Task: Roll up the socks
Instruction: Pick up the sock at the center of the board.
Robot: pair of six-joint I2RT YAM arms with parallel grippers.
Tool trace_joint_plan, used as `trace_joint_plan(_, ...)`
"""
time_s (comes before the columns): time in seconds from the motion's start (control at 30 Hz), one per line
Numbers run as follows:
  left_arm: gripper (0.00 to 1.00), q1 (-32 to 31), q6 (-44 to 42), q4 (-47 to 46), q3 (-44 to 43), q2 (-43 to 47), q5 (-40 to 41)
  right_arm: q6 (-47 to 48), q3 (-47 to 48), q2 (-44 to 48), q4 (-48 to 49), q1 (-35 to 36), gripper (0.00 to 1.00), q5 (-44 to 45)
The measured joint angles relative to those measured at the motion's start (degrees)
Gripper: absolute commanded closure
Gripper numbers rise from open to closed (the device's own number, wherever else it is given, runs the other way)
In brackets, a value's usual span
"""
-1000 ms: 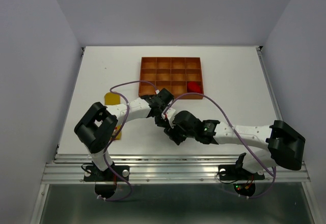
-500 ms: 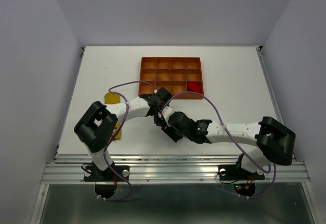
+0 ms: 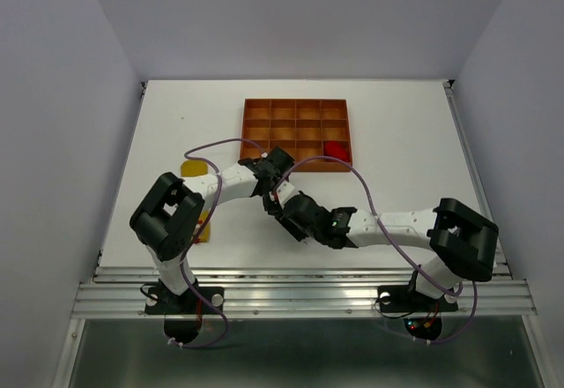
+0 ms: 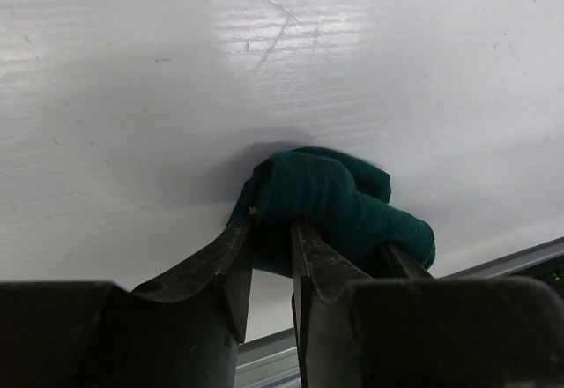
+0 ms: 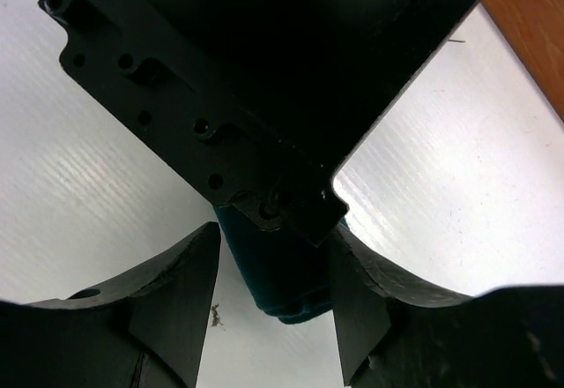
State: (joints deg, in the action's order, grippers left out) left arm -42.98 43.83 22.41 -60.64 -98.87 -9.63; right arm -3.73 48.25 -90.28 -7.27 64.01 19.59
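A dark teal-green sock (image 4: 339, 203) lies bunched into a bundle on the white table. My left gripper (image 4: 273, 227) is shut on its near edge, with fabric pinched between the narrow jaws. My right gripper (image 5: 273, 293) is open and straddles the same sock (image 5: 284, 275): one finger rests against it, and the other finger (image 5: 176, 295) stands a little apart. In the top view both grippers meet at the table's middle, left (image 3: 271, 196) and right (image 3: 291, 220), and hide the teal sock. A red sock (image 3: 335, 150) sits in the tray. A yellow sock (image 3: 194, 170) lies flat at the left.
The orange-brown compartmented tray (image 3: 296, 132) stands just behind the grippers. A second yellow patch (image 3: 204, 229) shows by the left arm's elbow. The table's metal front rail (image 3: 300, 275) runs close to the near side of the grippers. The left gripper's body (image 5: 264, 70) fills the right wrist view's top.
The right arm has stretched further left, bringing its gripper in under the left one. Its jaws have narrowed slightly around the teal sock. The left gripper has barely moved.
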Motion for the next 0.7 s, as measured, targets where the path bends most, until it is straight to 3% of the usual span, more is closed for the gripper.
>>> trace_joint_plan(0.47, 0.67, 2.8, -2.9, 2.4, -3.6, -0.4, 3.0, 0.2, 2.1, -6.5, -0.7, 1.0, 0.44, 5.5)
trace_joint_plan(0.6, 0.67, 2.8, -3.5, 2.9, -3.7, -0.4, 3.5, 0.4, 2.3, -6.6, -0.8, 1.0, 0.56, 5.5)
trace_joint_plan(0.63, 0.67, 2.8, -3.6, 2.8, -3.7, -0.4, 3.5, 0.3, 2.3, -6.6, -0.9, 1.0, 0.67, 5.6)
trace_joint_plan(0.7, 0.67, 2.8, -3.7, 2.8, -3.6, -0.4, 3.4, 0.4, 2.3, -6.8, -0.8, 1.1, 0.70, 6.1)
